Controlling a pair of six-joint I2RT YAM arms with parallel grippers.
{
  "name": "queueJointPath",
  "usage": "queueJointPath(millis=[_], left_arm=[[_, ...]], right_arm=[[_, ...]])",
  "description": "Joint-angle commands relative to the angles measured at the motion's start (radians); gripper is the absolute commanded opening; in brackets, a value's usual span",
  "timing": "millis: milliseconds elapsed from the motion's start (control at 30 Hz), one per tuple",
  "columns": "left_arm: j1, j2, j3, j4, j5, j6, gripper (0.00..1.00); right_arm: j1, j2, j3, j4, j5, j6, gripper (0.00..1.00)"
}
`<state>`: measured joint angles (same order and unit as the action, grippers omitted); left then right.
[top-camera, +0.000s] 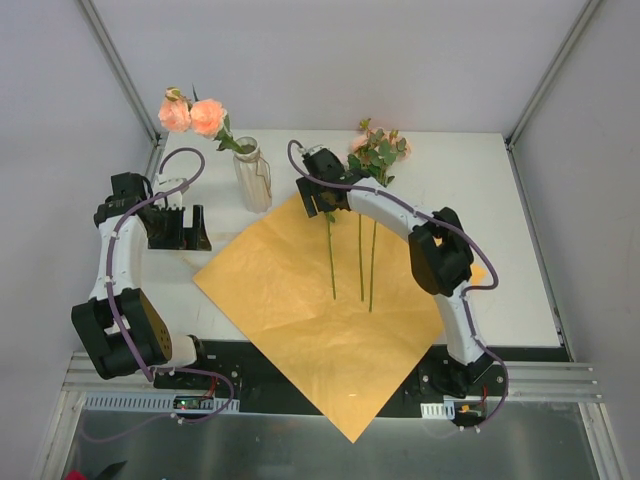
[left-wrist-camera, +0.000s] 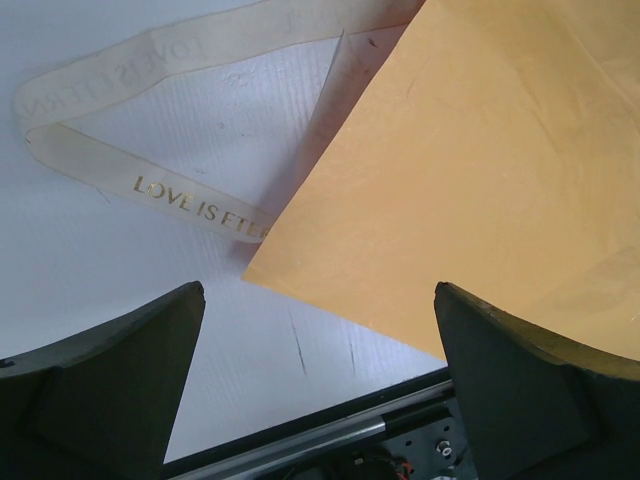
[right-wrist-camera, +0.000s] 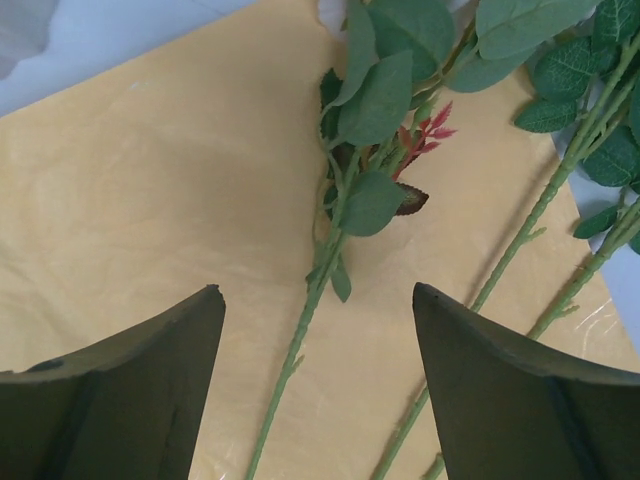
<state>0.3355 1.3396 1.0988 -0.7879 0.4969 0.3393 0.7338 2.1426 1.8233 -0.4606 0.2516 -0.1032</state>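
The right gripper (right-wrist-camera: 315, 390) hangs low over the wrapping paper (right-wrist-camera: 150, 190) with its fingers spread wide and nothing held. Between them, not touched by either finger, runs the leftmost stem (right-wrist-camera: 298, 335), a thin green stalk lying flat on the orange sheet. Just ahead of the gripper the stalk disappears into a cluster of leaves (right-wrist-camera: 375, 110) with a small red shoot among them, and the leaves cover the stalk there. To the gripper's right lie the other two stems (right-wrist-camera: 530, 225), near the first but apart from it and roughly parallel. Farther on, past the paper's far edge, their flower heads (top-camera: 380, 150) rest on the white worktop (top-camera: 480, 200); in the overhead view the right arm hides the upper part of the stalks.

The left gripper (left-wrist-camera: 320, 390) is also wide open and empty, well above the worktop. The left corner of the wrapping paper sits just ahead of it, between the fingers, and the sheet spreads away to the right. Beyond that corner and to the left lies a sheer ribbon (left-wrist-camera: 160, 185) looped on the worktop, its gold lettering "LOVE IS ETER" cut off at the paper's edge. Farther away, well beyond the left gripper, a ribbed vase (top-camera: 253, 175) stands upright holding peach roses (top-camera: 192, 115).
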Motion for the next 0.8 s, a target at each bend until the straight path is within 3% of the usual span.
queueJointPath(millis=[0, 433, 767], left_arm=[[0.014, -0.028, -0.001, -0.011, -0.009, 0.046, 0.99], [0.014, -0.01, -0.011, -0.008, -0.021, 0.069, 0.99], [0.014, -0.022, 0.024, -0.02, -0.052, 0.076, 0.99]], right_arm=[[-0.013, 0.094, 0.126, -0.107, 0.029, 0.056, 0.77], [-0.042, 0.211, 0.188, -0.128, -0.028, 0.126, 0.66], [-0.05, 0.25, 0.214, -0.11, -0.026, 0.161, 0.42]])
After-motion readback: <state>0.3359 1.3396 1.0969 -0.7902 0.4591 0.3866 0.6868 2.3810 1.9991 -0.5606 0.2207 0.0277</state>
